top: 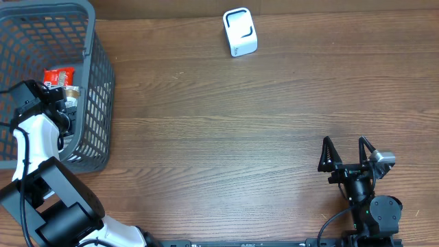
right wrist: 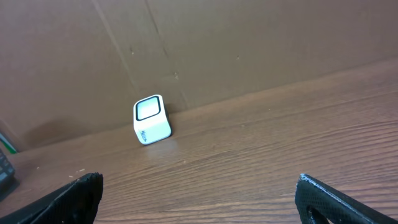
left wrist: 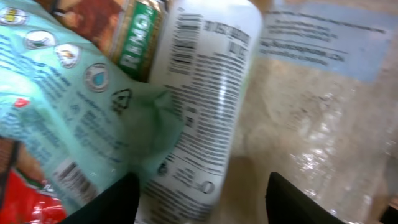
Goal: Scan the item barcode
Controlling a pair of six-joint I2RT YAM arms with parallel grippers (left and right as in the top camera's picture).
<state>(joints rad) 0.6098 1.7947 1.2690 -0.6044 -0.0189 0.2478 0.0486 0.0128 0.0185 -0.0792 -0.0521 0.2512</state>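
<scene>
- Brown wooden tabletop [top: 240, 123] is seen under both arms, and a plain cardboard wall is seen behind its far edge.
- A grey mesh basket [top: 99, 82] is placed at the far left, and the left arm is bent over its near side. The goods are kept inside it, well apart from the white scanner [top: 239, 32] at the far centre.
- The left gripper [left wrist: 202, 196] is held with its jaws apart, one on either side of the near end of a white bottle [left wrist: 205, 93]. Nothing is clamped yet.
- The bottle is judged to be the item to be picked. It is bedded among a teal pouch [left wrist: 68, 106], a green-labelled jar [left wrist: 137, 37] and a red packet [left wrist: 22, 199], with a clear bag [left wrist: 323, 124] to its right.
- The jaws are best centred across the bottle's width, so that the teal pouch overlapping its left side is not caught with it.
- The barcode near the bottle's far end is best left uncovered, so a hold near the near end is favoured.
- The right gripper [top: 350, 154] is parked at the near right with its jaws spread wide. Nothing is held in it.
</scene>
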